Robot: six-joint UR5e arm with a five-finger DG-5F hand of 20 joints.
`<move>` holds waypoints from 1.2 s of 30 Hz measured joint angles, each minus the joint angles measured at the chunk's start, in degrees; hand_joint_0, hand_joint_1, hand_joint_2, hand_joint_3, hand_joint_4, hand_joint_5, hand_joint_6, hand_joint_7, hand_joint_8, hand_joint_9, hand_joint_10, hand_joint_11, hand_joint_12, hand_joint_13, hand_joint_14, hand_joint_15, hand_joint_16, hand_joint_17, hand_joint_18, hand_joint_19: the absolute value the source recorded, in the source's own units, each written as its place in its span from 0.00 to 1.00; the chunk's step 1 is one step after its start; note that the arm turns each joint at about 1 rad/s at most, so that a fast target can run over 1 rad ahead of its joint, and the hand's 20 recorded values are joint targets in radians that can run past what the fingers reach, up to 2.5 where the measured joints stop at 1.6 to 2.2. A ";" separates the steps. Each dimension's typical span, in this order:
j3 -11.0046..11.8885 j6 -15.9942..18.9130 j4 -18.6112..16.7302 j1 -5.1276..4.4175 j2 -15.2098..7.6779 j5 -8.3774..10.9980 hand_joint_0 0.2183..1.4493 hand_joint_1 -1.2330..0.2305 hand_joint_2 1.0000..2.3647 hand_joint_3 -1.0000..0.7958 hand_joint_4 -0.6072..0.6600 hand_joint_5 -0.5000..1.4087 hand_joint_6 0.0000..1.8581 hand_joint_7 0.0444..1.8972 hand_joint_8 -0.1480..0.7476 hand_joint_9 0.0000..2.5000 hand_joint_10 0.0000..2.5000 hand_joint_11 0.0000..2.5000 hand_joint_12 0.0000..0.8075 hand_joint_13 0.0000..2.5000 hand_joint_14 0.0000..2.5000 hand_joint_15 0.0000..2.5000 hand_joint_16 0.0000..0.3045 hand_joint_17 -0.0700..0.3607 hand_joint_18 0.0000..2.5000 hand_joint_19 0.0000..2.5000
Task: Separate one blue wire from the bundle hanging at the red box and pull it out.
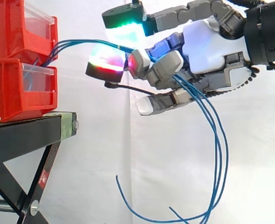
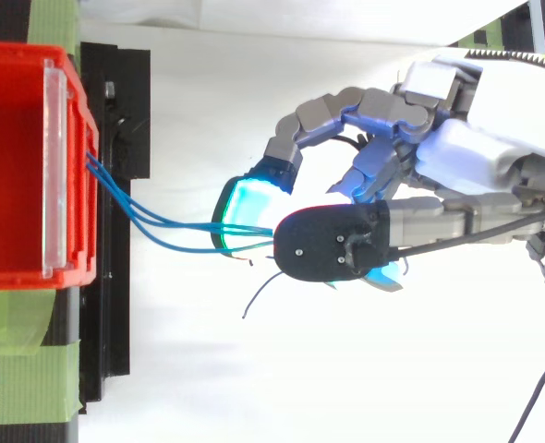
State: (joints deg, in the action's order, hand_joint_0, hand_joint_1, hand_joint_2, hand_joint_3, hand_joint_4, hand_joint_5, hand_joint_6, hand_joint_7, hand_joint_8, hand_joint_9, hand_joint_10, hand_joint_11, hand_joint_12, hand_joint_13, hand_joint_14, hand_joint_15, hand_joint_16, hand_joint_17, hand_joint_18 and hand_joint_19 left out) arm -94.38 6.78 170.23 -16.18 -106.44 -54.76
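1. The blue wires (image 1: pixel 77 42) leave the front of the red bins (image 1: pixel 11 93), run level away from them, then droop in long loops.
2. The hand (image 1: pixel 212 46), near the bins' front, curls round the wires. Its glowing fingertips (image 1: pixel 107 63) seem to pinch several strands, perhaps all.
3. Under the bins stands a black stand (image 1: pixel 25 135).

Bins (image 1: pixel 21 70) stacked on stand (image 1: pixel 25 135), left; wires (image 1: pixel 81 41) run from bins rightward into hand (image 1: pixel 212 46), hanging below it.
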 measured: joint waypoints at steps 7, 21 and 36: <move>0.02 -2.28 -0.09 0.00 0.00 0.00 0.31 0.32 0.00 0.60 0.60 0.19 0.45 0.42 0.64 0.49 0.00 0.49 0.63 0.53 0.09 0.57 0.19 0.47 0.39 0.17; -0.01 -6.14 -0.15 -0.02 0.00 0.00 0.31 0.32 0.00 0.60 0.60 0.19 0.44 0.42 0.64 0.49 0.00 0.49 0.63 0.53 0.09 0.57 0.19 0.47 0.39 0.17; 0.02 -6.60 -0.18 -0.02 0.01 0.00 0.31 0.32 0.00 0.60 0.61 0.19 0.44 0.42 0.64 0.50 0.00 0.49 0.62 0.53 0.09 0.57 0.19 0.47 0.39 0.17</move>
State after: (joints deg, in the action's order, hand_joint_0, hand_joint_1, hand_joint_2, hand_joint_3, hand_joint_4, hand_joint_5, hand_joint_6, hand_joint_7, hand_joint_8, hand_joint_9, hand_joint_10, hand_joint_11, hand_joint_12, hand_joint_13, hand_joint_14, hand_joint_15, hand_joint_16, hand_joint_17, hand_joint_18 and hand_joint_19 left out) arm -94.37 0.18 170.05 -16.20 -106.43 -54.75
